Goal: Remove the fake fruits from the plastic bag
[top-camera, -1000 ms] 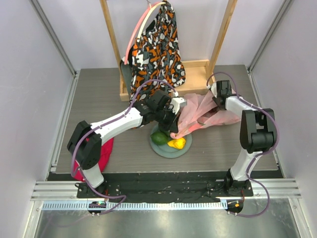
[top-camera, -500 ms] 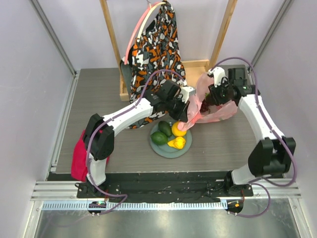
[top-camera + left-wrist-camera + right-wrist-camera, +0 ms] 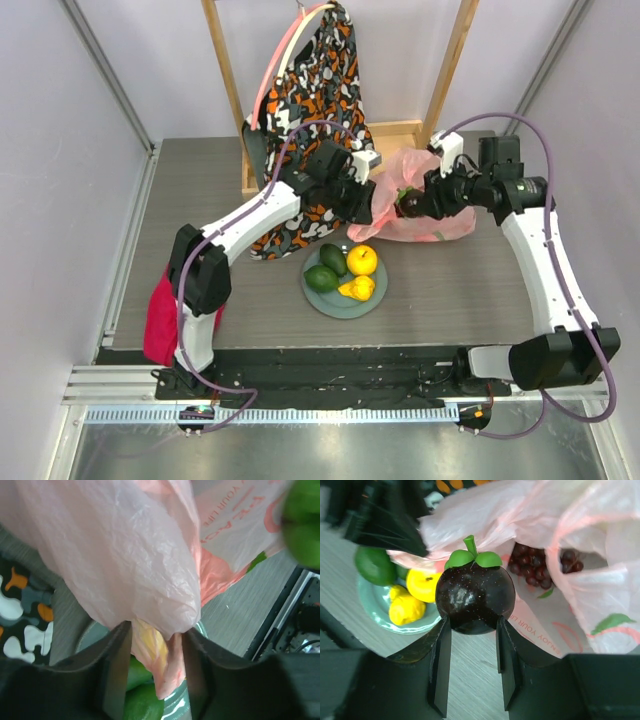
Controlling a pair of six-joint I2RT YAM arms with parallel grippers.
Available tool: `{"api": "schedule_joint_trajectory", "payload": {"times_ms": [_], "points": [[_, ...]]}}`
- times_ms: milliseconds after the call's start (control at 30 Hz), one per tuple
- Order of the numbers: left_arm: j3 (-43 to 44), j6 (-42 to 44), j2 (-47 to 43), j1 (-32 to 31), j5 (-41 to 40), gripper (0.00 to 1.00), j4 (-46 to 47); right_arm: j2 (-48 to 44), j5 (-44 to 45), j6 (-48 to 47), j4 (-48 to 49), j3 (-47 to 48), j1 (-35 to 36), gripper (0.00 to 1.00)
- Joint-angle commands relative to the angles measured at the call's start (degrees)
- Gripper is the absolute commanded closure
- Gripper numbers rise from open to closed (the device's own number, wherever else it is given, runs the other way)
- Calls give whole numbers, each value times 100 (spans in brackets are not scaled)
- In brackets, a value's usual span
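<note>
From above, the left gripper (image 3: 366, 202) is letting go of the plastic bag (image 3: 440, 215) toward the far edge as its mouth gapes. Left wrist: jaws parting around pink film. Right wrist: the right gripper (image 3: 472, 623) grasps a dark purple fruit (image 3: 475, 595) outside it; grape bunch (image 3: 535, 562) inside

The plastic bag (image 3: 440, 225) is translucent pale pink, printed with salmon lettering and a green leaf motif. The mangosteen (image 3: 475, 597) is glossy purple-black with bright green stalk and leaves. The grape bunch (image 3: 532, 562) is dark purple-red. The plate (image 3: 345, 308) is grey-green, bearing two green oval fruits (image 3: 322, 278), a yellow round fruit (image 3: 362, 260) and a yellow fruit (image 3: 358, 289). The far garment (image 3: 320, 90) is patterned orange, black and white. The near-left cloth (image 3: 160, 325) is red, and the table (image 3: 200, 200) is grey wood-grain.
</note>
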Motion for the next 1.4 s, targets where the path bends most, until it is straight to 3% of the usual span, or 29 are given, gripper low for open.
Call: {"api": "schedule_joint_trajectory", "payload": {"times_ms": [0, 100, 200, 233, 467, 733, 1167, 1367], "points": [[192, 25, -338, 484, 333, 42, -117, -563, -447, -106, -631, 779, 312, 87], [262, -11, -452, 748, 483, 35, -187, -774, -263, -229, -781, 964, 935, 86], [245, 59, -742, 924, 808, 34, -152, -775, 35, -264, -782, 939, 1893, 85], [253, 95, -813, 950, 878, 34, -161, -696, 132, -282, -738, 782, 2374, 85], [148, 402, -1174, 995, 704, 31, -240, -82, 246, -940, -255, -458, 3730, 85], [-458, 525, -1727, 1003, 475, 31, -135, 579, 555, -863, 773, -1004, 4356, 83], [-766, 455, -2009, 1056, 518, 31, 6, 983, 1520, -1126, 1205, -1707, 4778, 81], [-836, 376, -1974, 1082, 589, 31, 85, 1054, 1987, -1073, 1495, -1839, 4778, 63]]}}
